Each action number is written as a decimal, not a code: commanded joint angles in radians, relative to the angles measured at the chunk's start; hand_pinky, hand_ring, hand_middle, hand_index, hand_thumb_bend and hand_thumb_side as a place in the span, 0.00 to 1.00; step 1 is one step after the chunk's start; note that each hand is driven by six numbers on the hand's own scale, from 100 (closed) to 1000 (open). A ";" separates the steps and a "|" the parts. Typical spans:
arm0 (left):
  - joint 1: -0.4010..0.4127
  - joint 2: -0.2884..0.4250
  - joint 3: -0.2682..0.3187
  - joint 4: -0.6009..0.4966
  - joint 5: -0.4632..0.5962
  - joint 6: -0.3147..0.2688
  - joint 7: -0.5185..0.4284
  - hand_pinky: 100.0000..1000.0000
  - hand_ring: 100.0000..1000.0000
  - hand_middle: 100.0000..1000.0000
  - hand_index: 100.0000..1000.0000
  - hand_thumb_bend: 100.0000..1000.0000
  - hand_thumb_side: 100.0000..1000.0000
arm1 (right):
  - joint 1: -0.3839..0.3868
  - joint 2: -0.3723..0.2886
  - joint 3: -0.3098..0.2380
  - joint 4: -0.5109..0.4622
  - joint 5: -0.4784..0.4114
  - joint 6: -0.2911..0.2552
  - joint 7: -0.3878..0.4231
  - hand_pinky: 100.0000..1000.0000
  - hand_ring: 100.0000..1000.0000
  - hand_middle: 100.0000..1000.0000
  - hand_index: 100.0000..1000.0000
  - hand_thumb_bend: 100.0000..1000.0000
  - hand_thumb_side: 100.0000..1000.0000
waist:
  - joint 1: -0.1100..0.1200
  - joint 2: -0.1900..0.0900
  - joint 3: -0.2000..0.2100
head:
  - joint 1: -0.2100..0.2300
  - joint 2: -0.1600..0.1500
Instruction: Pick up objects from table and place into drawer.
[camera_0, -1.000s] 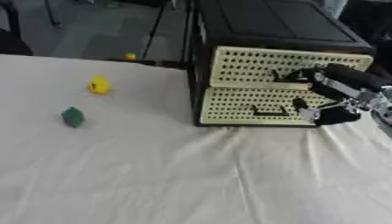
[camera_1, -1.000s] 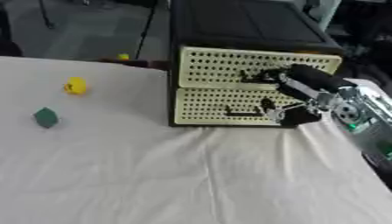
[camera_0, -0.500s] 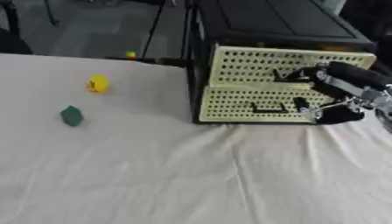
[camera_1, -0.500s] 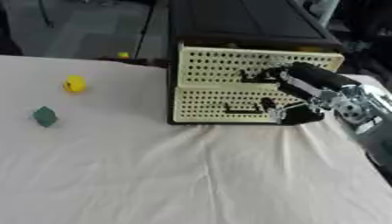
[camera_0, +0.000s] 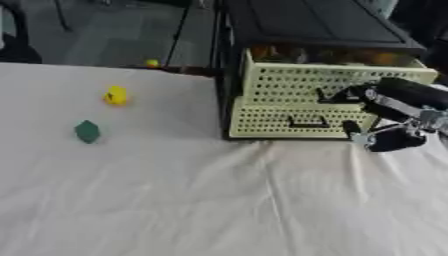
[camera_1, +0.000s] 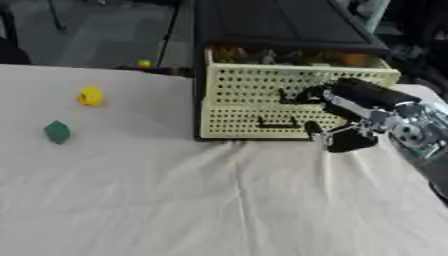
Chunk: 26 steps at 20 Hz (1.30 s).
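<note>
No text, label, brand, number or sign can be read on anything in either view; the surfaces shown carry no legible marking.

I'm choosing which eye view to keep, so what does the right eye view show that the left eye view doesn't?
Only the right eye view shows the forearm behind the right robot hand and more cloth right of it. Only the left eye view shows more cloth left of the green block. Both show the yellow object, the drawer unit and its pulled-out upper drawer.
</note>
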<state>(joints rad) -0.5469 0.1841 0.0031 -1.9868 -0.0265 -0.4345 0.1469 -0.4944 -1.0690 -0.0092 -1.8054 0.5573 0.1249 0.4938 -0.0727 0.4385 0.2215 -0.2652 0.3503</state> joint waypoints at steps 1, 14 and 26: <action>-0.007 0.004 0.007 -0.013 0.004 0.002 0.004 0.46 0.67 0.83 0.89 0.12 0.94 | 0.015 -0.033 0.007 -0.047 0.054 0.028 0.030 0.00 0.00 0.00 0.52 0.00 0.00 | 0.006 -0.028 -0.005 | 0.008 0.007; -0.008 0.000 0.011 -0.013 0.009 0.006 0.011 0.46 0.67 0.83 0.89 0.12 0.93 | 0.085 -0.008 0.030 -0.194 0.100 0.115 0.058 0.00 0.00 0.00 0.51 0.00 0.01 | 0.013 -0.044 -0.028 | 0.027 0.030; -0.007 -0.002 0.013 -0.013 0.015 0.012 0.016 0.47 0.67 0.83 0.89 0.13 0.93 | 0.104 0.010 0.048 -0.195 0.095 0.105 0.030 0.00 0.00 0.00 0.50 0.00 0.02 | 0.017 -0.057 -0.050 | 0.036 0.039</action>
<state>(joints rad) -0.5463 0.1759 0.0094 -1.9868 -0.0154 -0.4222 0.1606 -0.3950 -1.0454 0.0313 -1.9843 0.6521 0.2333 0.5227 -0.0616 0.4060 0.1730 -0.2305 0.3850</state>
